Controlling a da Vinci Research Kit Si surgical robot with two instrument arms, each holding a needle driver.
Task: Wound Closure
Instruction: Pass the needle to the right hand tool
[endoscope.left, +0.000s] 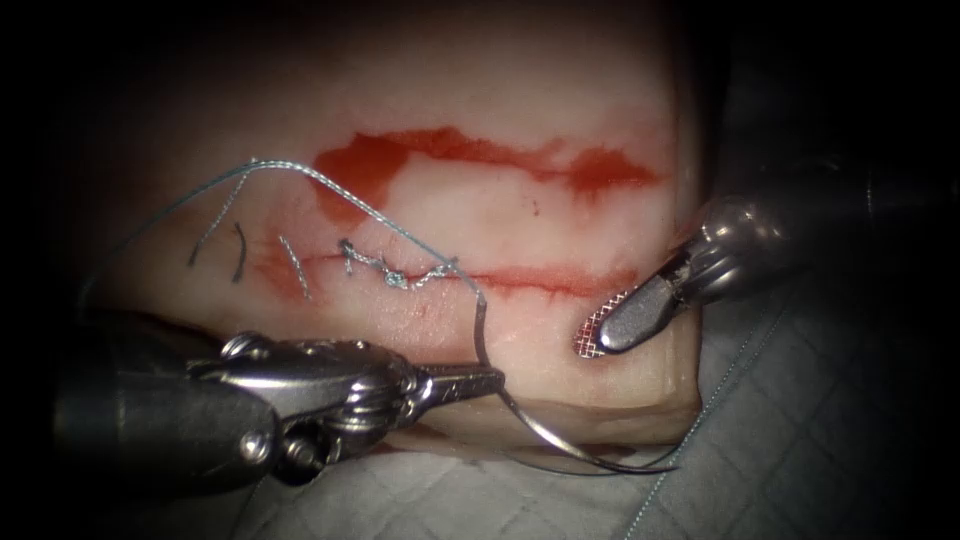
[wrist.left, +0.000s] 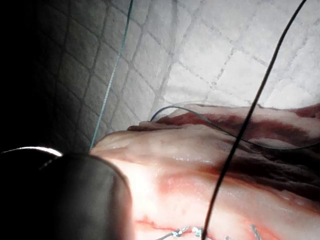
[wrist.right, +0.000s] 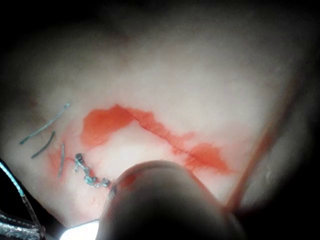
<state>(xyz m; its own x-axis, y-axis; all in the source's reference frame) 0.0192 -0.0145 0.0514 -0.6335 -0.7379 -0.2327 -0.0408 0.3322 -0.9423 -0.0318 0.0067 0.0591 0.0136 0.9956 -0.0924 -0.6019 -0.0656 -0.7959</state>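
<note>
The curved steel needle (endoscope.left: 540, 425) lies at the near edge of the pale pink slab of tissue (endoscope.left: 520, 130), below the cut (endoscope.left: 540, 280), and is not in the tissue. Its long arc runs from the swaged end near the cut (endoscope.left: 483, 300), down past the left tool, then sweeps out rightward along the tissue's front edge to a tip over the grey quilted cloth (endoscope.left: 820, 440). The left arm's silver needle driver (endoscope.left: 485, 380) comes in low from the left, its shaft nearly level and its jaws pointing right; they are closed on the needle a short way along the curve from the thread end. The right arm's silver needle driver (endoscope.left: 605, 330) slants down from the right, tip pointing down-left, resting close to the tissue just below the right end of the cut. Its jaws stand slightly parted, the cross-hatched inner face of one showing, and they hold nothing. The blue-grey braided thread (endoscope.left: 330, 185) rises from the needle's end, arches up and left over the tissue and falls away to the left. A knotted stitch (endoscope.left: 395, 272) sits on the left part of the cut, with short cut ends of thread (endoscope.left: 240, 250) further left. Red fluid (endoscope.left: 370, 165) smears the tissue above the cut. In the left wrist view the thread (wrist.left: 200, 117) curves thinly across the tissue (wrist.left: 190, 165).
</note>
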